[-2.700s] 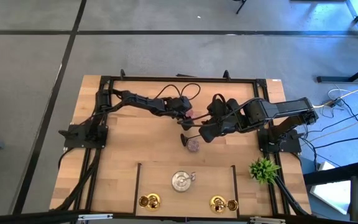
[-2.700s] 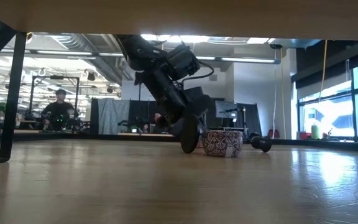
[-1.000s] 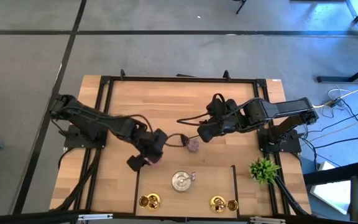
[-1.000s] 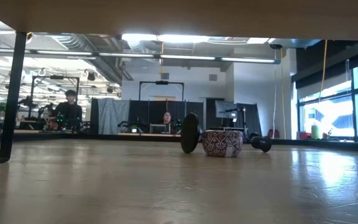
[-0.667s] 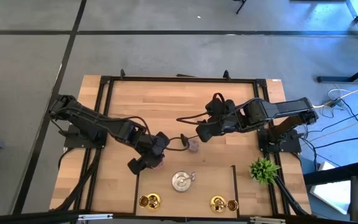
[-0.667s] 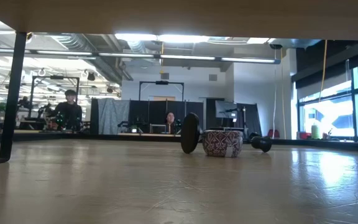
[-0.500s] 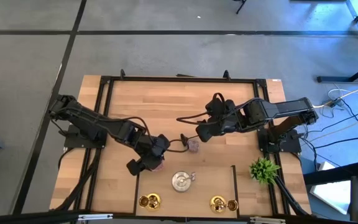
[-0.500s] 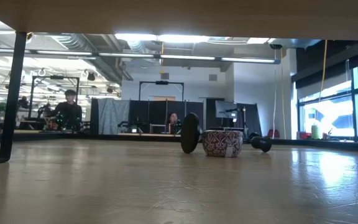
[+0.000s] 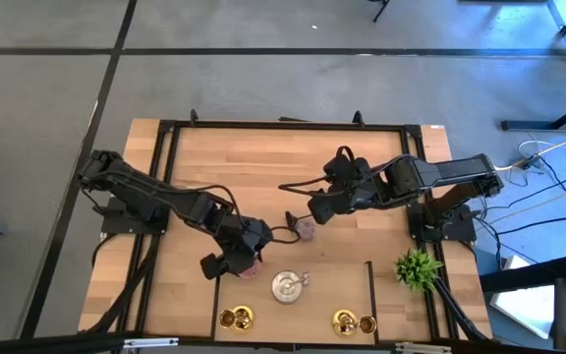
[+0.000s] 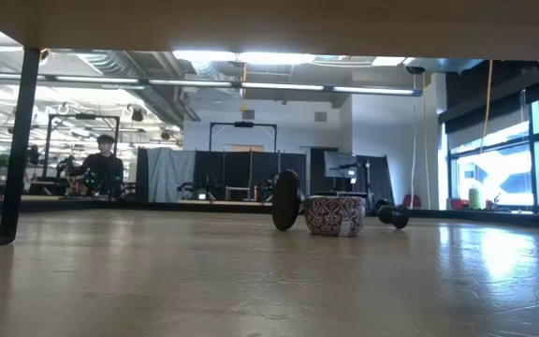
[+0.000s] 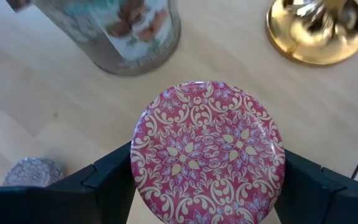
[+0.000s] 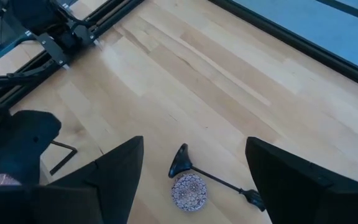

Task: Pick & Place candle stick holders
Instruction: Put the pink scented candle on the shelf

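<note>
Left gripper [image 9: 247, 258] well above the wooden desk, at the left part of the raised near shelf, jaws clamped on a pink patterned holder [image 11: 208, 150]. Left wrist view: the holder's round patterned face sits between the two dark fingers [image 11: 114, 171], one on each side, touching its rim. Beyond it in that view: the shiny silver round holder [image 11: 126, 31] and a gold holder [image 11: 317, 28], both standing on the raised shelf, apart from the held one.

Right gripper [image 9: 317, 207] hovers above desk centre, jaws apart, nothing between them. Right wrist view: second pink patterned holder [image 12: 188, 191] stands on the desk below, just beside the black thin-stemmed holder [image 12: 213, 175], which lies on its side. Low view: the black holder's disc base on edge just beside the pink one, its far end sticking out on the other side.

High view, near edge: silver holder [image 9: 288, 286] between two thin black dividers [image 9: 369, 295]; gold holders at near left [image 9: 236, 318] and near right [image 9: 352, 322]. Green spiky plant [image 9: 418, 267] at the right, near the right arm's base.

Low view background: a person [image 10: 104, 167] seated well behind the desk.
</note>
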`<act>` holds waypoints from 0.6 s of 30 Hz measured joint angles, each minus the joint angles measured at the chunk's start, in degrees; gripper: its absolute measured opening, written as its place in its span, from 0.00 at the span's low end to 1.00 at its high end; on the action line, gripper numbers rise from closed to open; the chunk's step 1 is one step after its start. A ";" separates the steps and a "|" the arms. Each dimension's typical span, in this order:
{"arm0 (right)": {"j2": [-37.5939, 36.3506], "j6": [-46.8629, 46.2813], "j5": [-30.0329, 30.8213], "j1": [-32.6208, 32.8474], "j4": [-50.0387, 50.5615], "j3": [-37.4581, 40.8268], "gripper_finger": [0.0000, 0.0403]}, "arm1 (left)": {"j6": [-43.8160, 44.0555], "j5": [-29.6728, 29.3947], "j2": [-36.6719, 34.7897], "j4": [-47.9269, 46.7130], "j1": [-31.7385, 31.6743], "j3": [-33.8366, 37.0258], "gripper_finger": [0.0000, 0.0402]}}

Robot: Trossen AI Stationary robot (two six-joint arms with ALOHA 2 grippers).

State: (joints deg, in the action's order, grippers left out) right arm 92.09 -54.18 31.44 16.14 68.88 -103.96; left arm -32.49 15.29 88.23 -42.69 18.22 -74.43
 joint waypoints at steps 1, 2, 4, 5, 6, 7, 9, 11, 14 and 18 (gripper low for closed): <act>0.00 0.08 0.00 0.00 -0.09 0.00 0.71 | -0.04 -0.02 0.04 -0.46 0.00 0.02 0.72; 0.00 0.14 0.00 0.00 -0.13 0.00 0.71 | -0.05 0.07 0.07 -0.48 -0.03 0.02 0.72; 0.00 0.21 0.00 0.00 -0.14 0.00 0.71 | -0.22 0.52 0.23 0.12 -0.04 0.02 0.72; 0.00 0.37 0.00 0.00 -0.15 0.00 0.71 | -0.24 0.76 0.32 -0.01 -0.04 0.02 0.72; 0.00 0.42 0.00 0.00 -0.17 0.00 0.71 | -0.24 0.95 0.33 0.05 -0.04 0.02 0.72; 0.00 0.43 0.00 0.00 -0.17 0.00 0.71 | -0.24 1.05 0.33 0.34 -0.04 0.02 0.72; 0.00 0.57 0.00 0.00 -0.18 0.00 0.71 | -0.20 1.16 0.33 0.69 -0.04 0.02 0.72; 0.01 0.57 0.00 0.00 -0.18 0.00 0.71 | 0.16 1.19 0.33 0.56 -0.04 0.01 0.73; 0.02 0.59 0.00 0.01 -0.17 0.00 0.71 | 0.66 1.42 0.33 0.54 -0.04 0.02 0.76; 0.02 0.60 0.00 0.00 -0.17 0.00 0.71 | 0.72 1.61 0.33 0.52 -0.04 0.00 0.77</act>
State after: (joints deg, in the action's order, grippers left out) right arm 92.12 -53.58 31.44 16.14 68.71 -103.96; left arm -31.77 16.90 88.55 -42.17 18.17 -74.43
